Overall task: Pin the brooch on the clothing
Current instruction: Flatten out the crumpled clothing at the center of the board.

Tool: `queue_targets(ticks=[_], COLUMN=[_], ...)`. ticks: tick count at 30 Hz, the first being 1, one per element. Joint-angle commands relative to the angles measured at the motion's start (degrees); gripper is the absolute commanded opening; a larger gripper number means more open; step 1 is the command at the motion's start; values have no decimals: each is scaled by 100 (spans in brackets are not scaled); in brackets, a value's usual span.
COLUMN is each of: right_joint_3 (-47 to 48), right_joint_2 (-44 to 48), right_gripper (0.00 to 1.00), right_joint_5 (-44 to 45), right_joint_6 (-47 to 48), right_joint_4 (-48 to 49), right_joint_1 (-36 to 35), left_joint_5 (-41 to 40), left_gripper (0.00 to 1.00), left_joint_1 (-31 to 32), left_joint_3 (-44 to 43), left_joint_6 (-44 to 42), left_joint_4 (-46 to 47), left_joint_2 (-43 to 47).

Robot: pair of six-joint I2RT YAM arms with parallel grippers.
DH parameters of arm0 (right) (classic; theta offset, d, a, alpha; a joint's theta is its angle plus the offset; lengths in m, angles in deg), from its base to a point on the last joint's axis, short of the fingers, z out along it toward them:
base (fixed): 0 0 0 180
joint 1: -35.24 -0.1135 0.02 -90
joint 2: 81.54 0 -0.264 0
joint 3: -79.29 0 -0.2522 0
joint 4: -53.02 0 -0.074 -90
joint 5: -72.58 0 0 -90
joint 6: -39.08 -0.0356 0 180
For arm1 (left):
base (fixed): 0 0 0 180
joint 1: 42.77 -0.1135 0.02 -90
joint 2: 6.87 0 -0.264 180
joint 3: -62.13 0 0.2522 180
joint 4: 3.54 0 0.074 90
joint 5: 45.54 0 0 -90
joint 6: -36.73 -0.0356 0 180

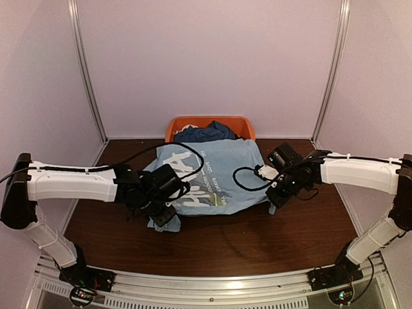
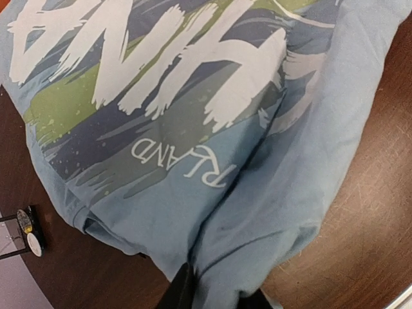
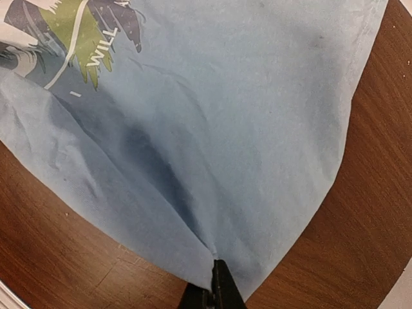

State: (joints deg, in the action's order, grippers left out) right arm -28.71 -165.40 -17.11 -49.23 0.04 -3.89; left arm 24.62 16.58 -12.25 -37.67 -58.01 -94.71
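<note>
The right hand point(image 3: 214, 273) has its two black fingers pressed together on a pinch of the light blue short-sleeved T-shirt point(image 3: 244, 129), close to one edge. The cloth rises in a ridge to the fingertips, which suggests the hand is pulling it taut so the fabric is flat for pinning.

The left hand point(image 2: 219, 288), at the opposite side of the shirt, has its fingers a little apart with a bunched fold of the same shirt between them. Whether it grips or merely straddles that fold cannot be told.

Between the two hands the shirt is stretched with its near edge held above the dark brown wooden surface point(image 3: 64, 257), its white, green and yellow chest print facing up.

The brooch, a small round metal disc, cannot be made out in any view. A small dark object with pale round parts point(image 2: 29, 232) lies beside the shirt in the left wrist view — too small to identify.

Behind the shirt stands an orange plastic basket point(image 1: 177, 123) holding a dark blue garment point(image 1: 207, 133). By the look of things, pinning has not yet begun.
</note>
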Motion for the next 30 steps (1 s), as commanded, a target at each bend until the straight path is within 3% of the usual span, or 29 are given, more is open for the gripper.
queue_targets(ticks=[1, 5, 8, 13, 17, 19, 23, 26, 30], right_joint_3=[-51, -158, -164, -89, 13, 97, 308, 397, 611], right_joint_2=[57, 241, 274, 316, 391, 453, 604, 682, 227], right_gripper=[0, 0, 0, 0, 0, 13, 52, 60, 62], right_joint_5=[156, 355, 646, 1061, 1036, 1141, 1294, 1341, 1368], right_joint_6=[17, 144, 181, 199, 237, 209, 236, 182, -48], right_joint_4=[-436, -507, -619, -779, -910, -1016, -1268, -1013, -735], right_joint_1=[-205, -399, -511, -551, -569, -569, -566, -539, -372], left_joint_5=[498, 870, 1028, 1151, 660, 516, 167, 36, -191], left_gripper=[24, 33, 51, 69, 94, 98, 98, 98, 98], left_joint_1=[76, 96, 112, 107, 99, -20, -407, -669, -975], left_joint_3=[-12, 10, 44, 37, -12, -83, -141, -46, 4], left_joint_6=[-164, -368, -430, -487, -434, -351, -19, 296, 857], left_joint_4=[-302, -404, -402, -389, -391, -417, -438, -294, -253], left_joint_2=[-124, -68, 37, 216, 440, 516, 597, 687, 613])
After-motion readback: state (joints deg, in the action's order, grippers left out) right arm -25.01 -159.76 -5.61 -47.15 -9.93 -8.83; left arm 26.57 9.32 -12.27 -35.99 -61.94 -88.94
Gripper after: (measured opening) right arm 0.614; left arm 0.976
